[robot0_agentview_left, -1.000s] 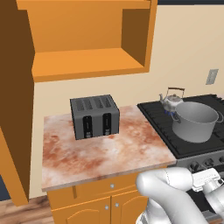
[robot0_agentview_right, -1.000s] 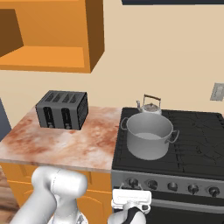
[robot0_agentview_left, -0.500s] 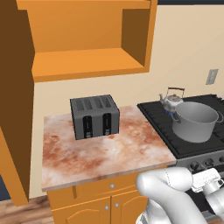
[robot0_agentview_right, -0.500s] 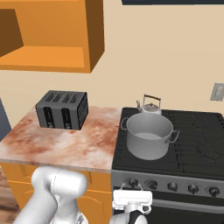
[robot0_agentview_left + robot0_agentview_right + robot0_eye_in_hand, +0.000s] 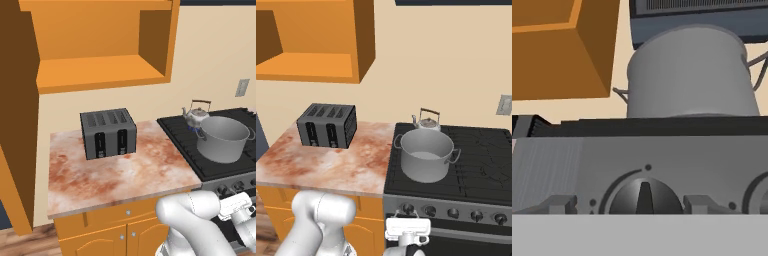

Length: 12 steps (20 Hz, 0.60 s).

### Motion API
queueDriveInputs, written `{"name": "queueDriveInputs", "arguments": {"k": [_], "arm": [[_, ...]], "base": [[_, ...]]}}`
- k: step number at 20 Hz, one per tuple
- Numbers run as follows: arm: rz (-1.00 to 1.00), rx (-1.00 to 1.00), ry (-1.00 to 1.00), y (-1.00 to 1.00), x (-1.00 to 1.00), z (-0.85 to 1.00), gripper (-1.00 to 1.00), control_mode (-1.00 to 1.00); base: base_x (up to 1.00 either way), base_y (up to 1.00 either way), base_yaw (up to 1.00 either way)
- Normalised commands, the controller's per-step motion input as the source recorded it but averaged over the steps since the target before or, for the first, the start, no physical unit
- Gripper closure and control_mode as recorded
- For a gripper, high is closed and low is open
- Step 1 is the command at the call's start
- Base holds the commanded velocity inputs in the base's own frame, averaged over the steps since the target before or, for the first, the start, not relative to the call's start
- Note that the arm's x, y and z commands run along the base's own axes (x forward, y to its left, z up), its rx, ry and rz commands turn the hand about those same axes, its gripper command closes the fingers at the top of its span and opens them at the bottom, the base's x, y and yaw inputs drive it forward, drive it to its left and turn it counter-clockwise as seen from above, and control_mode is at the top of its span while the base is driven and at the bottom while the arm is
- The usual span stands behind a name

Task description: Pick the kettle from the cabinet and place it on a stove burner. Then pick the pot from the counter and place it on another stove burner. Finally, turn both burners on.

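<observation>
This is a kitchen. There is a black stove with knobs, a pot and a kettle on it, a toaster on the worktop, and orange cupboards.

In the right base view the pot hides the lower body of the kettle at its 12 o'clock. In the hand view, the front knob is cut off below, and a second knob at 3 o'clock is clipped by the edge.
</observation>
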Motion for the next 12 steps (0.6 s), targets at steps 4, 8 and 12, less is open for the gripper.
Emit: {"name": "queueDriveInputs", "arguments": {"k": [4,8,12], "arm": [[0.0,-0.02,-0.01,0.0,0.25,0.0,-1.0,-1.0],[0.0,-0.02,-0.02,0.0,0.22,0.0,-1.0,-1.0],[0.0,-0.03,-0.05,0.0,0.08,0.03,-1.0,-1.0]], "base": [[0.0,0.0,0.0],[0.0,0.0,0.0],[0.0,0.0,0.0]]}}
